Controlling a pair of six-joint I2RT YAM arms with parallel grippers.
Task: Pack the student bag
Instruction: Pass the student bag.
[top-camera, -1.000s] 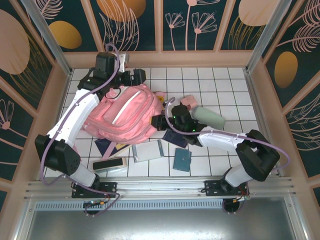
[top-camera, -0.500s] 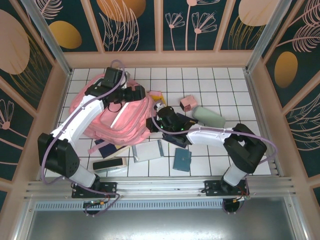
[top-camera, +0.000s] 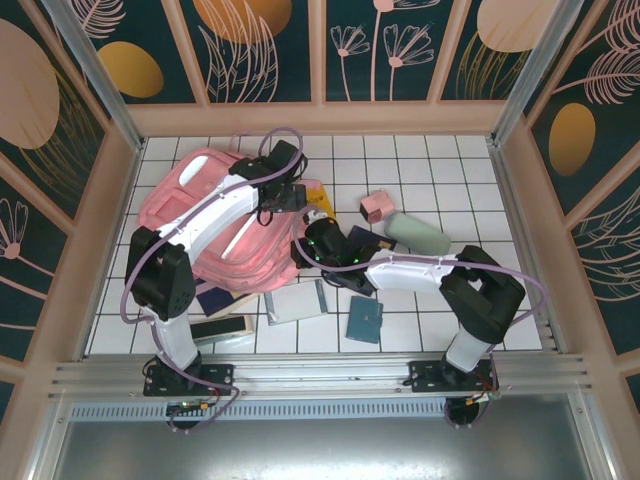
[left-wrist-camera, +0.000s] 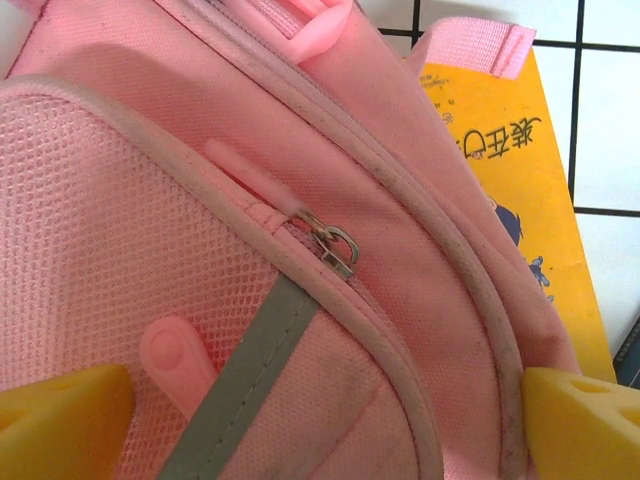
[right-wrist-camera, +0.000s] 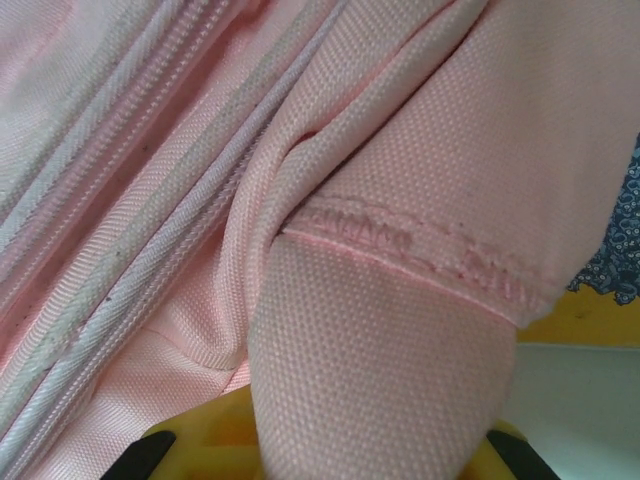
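Item: student bag (top-camera: 185, 190), pink. We recorded it lying on the far-left part of the white tiled table (top-camera: 450, 170), its long axis running diagonally from the far left corner toward the near centre; we could not tell which end was its top. The left gripper (left-wrist-camera: 320, 420) hung over its mesh pocket, near a metal zip pull (left-wrist-camera: 338, 250), yellow fingertips spread wide and holding nothing, with a yellow book (left-wrist-camera: 520, 180) partly under the bag's edge. The right gripper (right-wrist-camera: 330, 455), at the bag's near-right edge, was pinched narrowly on a fold of its pink fabric.
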